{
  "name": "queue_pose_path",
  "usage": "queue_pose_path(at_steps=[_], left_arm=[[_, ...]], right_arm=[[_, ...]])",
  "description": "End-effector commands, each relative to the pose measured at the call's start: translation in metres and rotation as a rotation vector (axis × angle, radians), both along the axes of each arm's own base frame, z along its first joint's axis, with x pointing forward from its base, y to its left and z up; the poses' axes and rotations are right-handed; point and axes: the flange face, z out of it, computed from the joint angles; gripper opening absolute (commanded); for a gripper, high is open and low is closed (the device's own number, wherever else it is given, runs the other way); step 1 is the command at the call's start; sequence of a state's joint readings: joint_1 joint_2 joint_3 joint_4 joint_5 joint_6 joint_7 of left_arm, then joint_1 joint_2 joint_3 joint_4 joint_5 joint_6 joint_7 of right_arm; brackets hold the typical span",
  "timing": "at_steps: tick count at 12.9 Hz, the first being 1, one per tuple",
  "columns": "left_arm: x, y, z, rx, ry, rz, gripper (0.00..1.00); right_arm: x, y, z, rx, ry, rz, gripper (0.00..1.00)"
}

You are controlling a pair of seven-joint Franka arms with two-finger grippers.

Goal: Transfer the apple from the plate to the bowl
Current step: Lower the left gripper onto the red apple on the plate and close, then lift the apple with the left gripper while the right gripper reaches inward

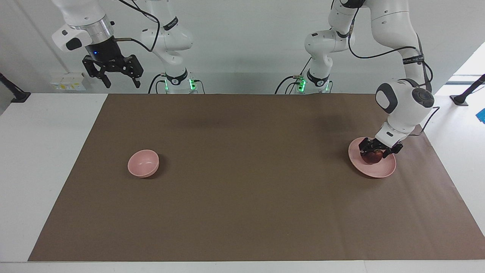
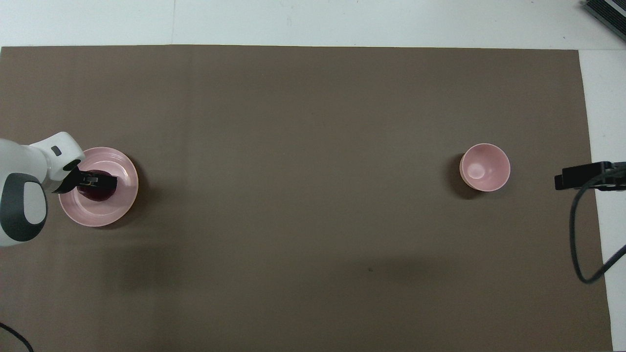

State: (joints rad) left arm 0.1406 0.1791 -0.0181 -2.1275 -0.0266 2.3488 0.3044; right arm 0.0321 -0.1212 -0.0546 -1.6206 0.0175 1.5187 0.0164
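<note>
White worktop (image 1: 45, 159) under a brown mat (image 1: 250, 189), pale wall above. Right pincer (image 1: 112, 77) waits raised, fingers spread, well apart from the bowl (image 1: 143, 163) on the mat. Left pincer (image 1: 379, 151) is down astride the apple (image 1: 373, 157) on the plate (image 1: 373, 170), fingers spread

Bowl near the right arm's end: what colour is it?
Pale pink all over, the bowl; clearest in the overhead view.

Left gripper (image 1: 374, 153) low, wrist bent steeply down, fingers spread wide. Right gripper (image 1: 118, 80) raised high, jaws open, arm waiting.
</note>
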Motion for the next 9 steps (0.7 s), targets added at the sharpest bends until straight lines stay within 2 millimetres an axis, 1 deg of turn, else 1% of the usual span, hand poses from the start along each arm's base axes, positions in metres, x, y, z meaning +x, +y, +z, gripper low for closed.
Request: queue_pose_path(at_steps=[1,3,4,7,9], left_arm=[[0.003,0.003,-0.005,-0.009,0.01,-0.009,1.0],[0.0,0.001,-0.006,-0.012,0.027,-0.006,0.26],[0.0,0.0,-0.007,-0.013,0.036,-0.007,0.0],[0.005,0.0,0.0,-0.015,0.037,-0.006,0.0],[0.019,0.0,0.01,-0.023,0.067,-0.002,0.0]], right_arm=[[-0.004,-0.001,0.0,0.026,-0.01,-0.013,1.0],[-0.004,-0.001,0.0,0.026,-0.01,-0.013,1.0],[-0.004,-0.001,0.0,0.026,-0.01,-0.013,1.0],[-0.004,-0.001,0.0,0.026,-0.009,-0.013,1.0],[-0.005,0.0,0.0,0.026,-0.006,-0.012,1.0]])
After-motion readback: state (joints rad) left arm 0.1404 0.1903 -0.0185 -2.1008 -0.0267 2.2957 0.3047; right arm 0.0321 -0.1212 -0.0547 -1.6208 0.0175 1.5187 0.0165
